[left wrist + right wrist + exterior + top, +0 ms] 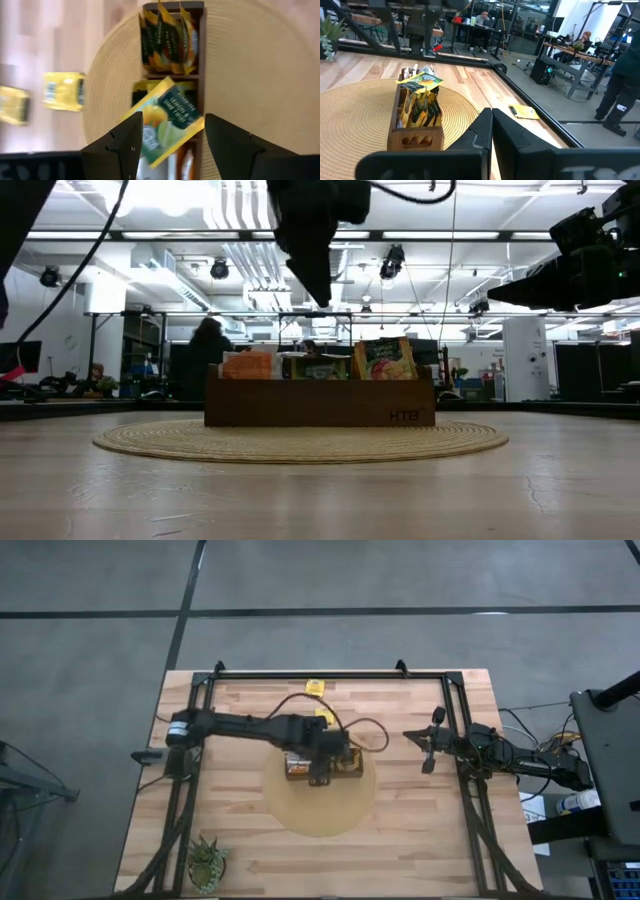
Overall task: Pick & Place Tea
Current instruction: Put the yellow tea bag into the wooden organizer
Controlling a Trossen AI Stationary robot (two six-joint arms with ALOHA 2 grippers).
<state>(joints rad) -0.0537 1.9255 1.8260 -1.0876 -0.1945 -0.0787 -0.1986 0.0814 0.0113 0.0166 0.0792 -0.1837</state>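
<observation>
A long brown box [322, 766] stands on a round woven mat [320, 818] at the table's middle. Dark green and orange tea sachets [167, 45] stand in one end compartment. A yellow-green sachet [170, 117] lies tilted across the top of the middle compartment, one corner sticking up [385, 360]. My left gripper [174, 116] hangs open above it, pointing steeply down, well clear of the box in the low view [318, 280]. Two yellow sachets [65, 90] [12, 102] lie flat on the bare wood beyond the mat. My right gripper [428, 748] waits shut near the right frame.
A small potted plant [207, 862] stands at the near left corner. The black frame rails [320, 673] run along the far edge and both sides. One yellow sachet [522, 111] lies near the far rail. People sit and stand in the room beyond the table.
</observation>
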